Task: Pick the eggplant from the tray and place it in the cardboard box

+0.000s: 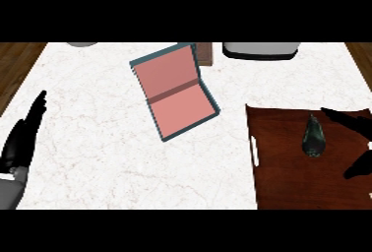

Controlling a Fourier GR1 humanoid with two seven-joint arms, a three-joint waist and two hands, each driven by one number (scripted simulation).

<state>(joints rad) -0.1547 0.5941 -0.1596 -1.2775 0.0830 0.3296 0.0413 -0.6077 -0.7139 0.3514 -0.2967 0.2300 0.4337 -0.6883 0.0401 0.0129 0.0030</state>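
A dark green-black eggplant (314, 138) lies lengthwise on the dark brown wooden tray (291, 182) at the right of the counter. My right hand (355, 123) comes in from the right edge, fingers spread on either side of the eggplant, a little apart from it, open. The box (174, 91) with a pink inside and teal rim lies tilted at the middle of the counter, left of the tray. At the left edge my left hand (22, 135) rests open with fingers pointing up.
A white and grey appliance (260, 49) stands at the back right. A brown block (205, 53) sits behind the box. A grey round object (81, 44) shows at the back left. White marble counter (94, 162) lies between box and left hand.
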